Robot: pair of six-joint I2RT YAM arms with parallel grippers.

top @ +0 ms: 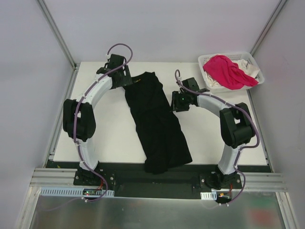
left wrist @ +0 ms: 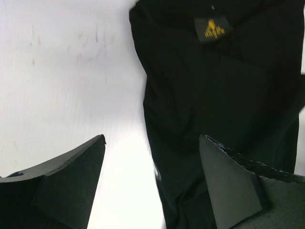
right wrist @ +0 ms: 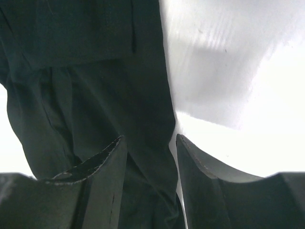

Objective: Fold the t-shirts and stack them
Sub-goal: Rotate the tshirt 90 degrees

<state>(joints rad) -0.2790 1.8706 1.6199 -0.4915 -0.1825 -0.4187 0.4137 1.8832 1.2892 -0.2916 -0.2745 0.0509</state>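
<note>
Left gripper (left wrist: 152, 138) is held wide open over the collar-end edge of the black t-shirt (top: 159, 129), which is laid lengthwise on the table (top: 109, 138). The right gripper (right wrist: 150, 138) is held partly open astride the opposite edge, with both arms arched inward.

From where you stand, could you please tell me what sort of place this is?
Likely a robotics lab cell, not a home: a left arm and right arm bolted at the edge of a white table, bare panel walls on metal posts, and a black t-shirt laid out.
</note>
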